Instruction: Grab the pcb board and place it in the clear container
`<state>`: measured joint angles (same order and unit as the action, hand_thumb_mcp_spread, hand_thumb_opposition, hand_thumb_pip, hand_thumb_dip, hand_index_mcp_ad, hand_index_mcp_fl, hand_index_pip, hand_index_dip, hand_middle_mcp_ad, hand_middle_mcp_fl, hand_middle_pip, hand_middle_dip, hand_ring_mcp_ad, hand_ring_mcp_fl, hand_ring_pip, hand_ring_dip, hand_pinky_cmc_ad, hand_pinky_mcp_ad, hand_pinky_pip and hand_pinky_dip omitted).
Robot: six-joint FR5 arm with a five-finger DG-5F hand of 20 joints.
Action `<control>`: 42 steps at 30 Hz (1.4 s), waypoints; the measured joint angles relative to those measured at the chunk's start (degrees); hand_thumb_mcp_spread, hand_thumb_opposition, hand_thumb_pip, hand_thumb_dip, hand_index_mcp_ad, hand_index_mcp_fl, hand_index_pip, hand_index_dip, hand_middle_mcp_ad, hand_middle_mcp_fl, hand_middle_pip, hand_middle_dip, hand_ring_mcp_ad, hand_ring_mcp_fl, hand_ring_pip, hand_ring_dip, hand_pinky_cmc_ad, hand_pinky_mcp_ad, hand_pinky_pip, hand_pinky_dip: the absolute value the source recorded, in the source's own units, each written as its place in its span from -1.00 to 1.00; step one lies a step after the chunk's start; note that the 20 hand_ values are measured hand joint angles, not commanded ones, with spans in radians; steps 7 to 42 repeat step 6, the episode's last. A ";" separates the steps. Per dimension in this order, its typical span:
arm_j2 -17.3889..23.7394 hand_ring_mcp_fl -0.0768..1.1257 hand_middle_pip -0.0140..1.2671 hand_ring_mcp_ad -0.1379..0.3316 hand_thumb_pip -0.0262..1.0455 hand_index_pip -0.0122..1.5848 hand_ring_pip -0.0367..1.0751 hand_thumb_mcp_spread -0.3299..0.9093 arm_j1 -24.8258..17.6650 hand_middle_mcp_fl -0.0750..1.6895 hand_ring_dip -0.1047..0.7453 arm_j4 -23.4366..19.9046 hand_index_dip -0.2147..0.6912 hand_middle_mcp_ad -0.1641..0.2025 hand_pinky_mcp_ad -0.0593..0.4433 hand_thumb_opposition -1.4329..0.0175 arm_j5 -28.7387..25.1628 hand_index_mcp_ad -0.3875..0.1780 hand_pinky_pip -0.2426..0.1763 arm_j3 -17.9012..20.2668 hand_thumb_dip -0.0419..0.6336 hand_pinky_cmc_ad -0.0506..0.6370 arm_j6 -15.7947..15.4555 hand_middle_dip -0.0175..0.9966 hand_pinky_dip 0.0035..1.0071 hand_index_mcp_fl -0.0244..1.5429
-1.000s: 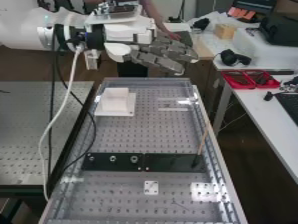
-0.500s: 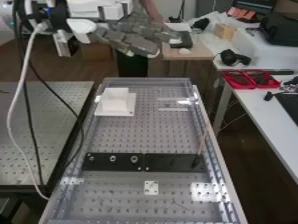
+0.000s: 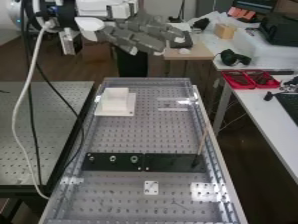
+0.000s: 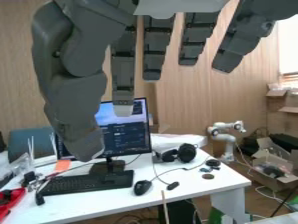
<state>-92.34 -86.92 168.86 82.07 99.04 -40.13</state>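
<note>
The hand (image 3: 136,37) is at the upper left of the high view, beyond the bench's far end and above its surface, with straight, spread fingers and nothing held. In the wrist view the hand (image 4: 157,47) has its fingers extended and its thumb apart from them. Two flat dark green-black boards (image 3: 174,162) lie end to end across the bench; the left one carries several round metal fittings. A clear piece with bright edges (image 3: 174,104) sits near the bench's far right side. I cannot tell which item is the pcb board or the clear container.
A white block on a square base (image 3: 128,107) stands at the bench's far left. A small white plate (image 3: 151,187) lies on the near part, and a thin stick (image 3: 203,140) leans by the right rail. Red trays (image 3: 237,80) are on the side table; a monitor (image 4: 123,127) stands behind a keyboard (image 4: 86,183).
The hand has moved left and slightly up in the high view, with its cables swinging left; over the last half second it has shifted only slightly. Its fingers remain straight, and the bench items have not moved.
</note>
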 joint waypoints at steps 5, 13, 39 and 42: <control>-0.30 -0.81 -0.77 -0.06 -0.31 -0.24 -0.75 0.47 -0.07 -0.69 -0.62 0.31 0.40 -0.28 0.06 -0.18 -0.15 -0.07 0.10 -0.09 0.02 0.18 -0.45 -0.59 -0.69 -0.52; -0.35 -0.81 -0.77 -0.06 -0.31 -0.25 -0.75 0.47 -0.09 -0.69 -0.62 0.40 0.39 -0.28 0.06 -0.18 -0.19 -0.07 0.10 -0.08 0.02 0.18 -0.67 -0.59 -0.69 -0.52; -0.35 -0.81 -0.77 -0.06 -0.31 -0.25 -0.75 0.47 -0.09 -0.69 -0.62 0.40 0.39 -0.28 0.06 -0.18 -0.19 -0.07 0.10 -0.08 0.02 0.18 -0.67 -0.59 -0.69 -0.52; -0.35 -0.81 -0.77 -0.06 -0.31 -0.25 -0.75 0.47 -0.09 -0.69 -0.62 0.40 0.39 -0.28 0.06 -0.18 -0.19 -0.07 0.10 -0.08 0.02 0.18 -0.67 -0.59 -0.69 -0.52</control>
